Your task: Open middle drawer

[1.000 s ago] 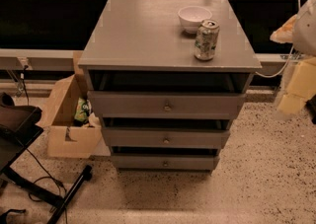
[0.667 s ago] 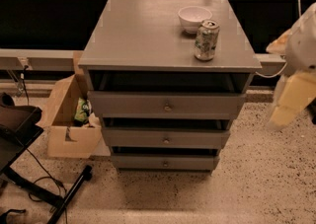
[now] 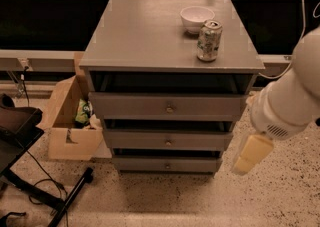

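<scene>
The grey cabinet (image 3: 150, 41) has three wide drawers. The middle drawer (image 3: 135, 140) is the second one down, with a flat front and a small round metal knob (image 3: 168, 143) at its centre. Its front sits in line with the drawers above and below. My gripper (image 3: 252, 153) hangs from the white arm (image 3: 292, 98) just right of the cabinet. It is apart from the knob and off to its right.
A white bowl (image 3: 196, 18) and a drink can (image 3: 209, 40) stand on the cabinet top at the right. An open cardboard box (image 3: 70, 121) sits on the floor to the left. A dark chair base (image 3: 30, 171) is at the lower left.
My arm has come down and to the left, from the right edge of the view to close beside the cabinet's right side. The drawers have not moved.
</scene>
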Robot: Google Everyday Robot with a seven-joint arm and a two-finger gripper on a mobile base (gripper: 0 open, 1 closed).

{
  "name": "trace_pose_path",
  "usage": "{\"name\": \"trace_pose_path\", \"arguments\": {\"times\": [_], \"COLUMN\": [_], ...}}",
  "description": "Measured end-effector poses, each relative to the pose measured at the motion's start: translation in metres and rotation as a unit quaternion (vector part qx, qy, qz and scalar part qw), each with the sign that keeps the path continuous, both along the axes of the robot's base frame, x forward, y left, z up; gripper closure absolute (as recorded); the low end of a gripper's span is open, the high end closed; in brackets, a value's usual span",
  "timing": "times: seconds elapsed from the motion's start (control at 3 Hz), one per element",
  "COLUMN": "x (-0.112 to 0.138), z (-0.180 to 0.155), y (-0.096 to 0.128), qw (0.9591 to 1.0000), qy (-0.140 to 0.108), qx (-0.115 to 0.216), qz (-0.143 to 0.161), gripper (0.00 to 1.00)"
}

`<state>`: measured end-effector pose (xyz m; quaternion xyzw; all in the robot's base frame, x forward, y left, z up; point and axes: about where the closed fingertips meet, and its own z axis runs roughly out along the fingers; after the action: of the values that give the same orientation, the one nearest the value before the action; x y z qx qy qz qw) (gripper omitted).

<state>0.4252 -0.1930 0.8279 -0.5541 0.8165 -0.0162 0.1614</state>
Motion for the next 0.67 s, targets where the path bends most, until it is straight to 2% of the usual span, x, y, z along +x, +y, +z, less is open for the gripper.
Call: {"name": "trace_pose_path", "arguments": {"times": [0.33, 0.67], "x": [0.001, 0.006], "z": [-0.108, -0.166], "y": [0.025, 0.037], "qw": [0.9991, 0.9977], "qy": [0.034, 0.048], "qx": [-0.025, -0.043], "qz": [-0.010, -0.021], "gripper": [0.00, 0.00]}}
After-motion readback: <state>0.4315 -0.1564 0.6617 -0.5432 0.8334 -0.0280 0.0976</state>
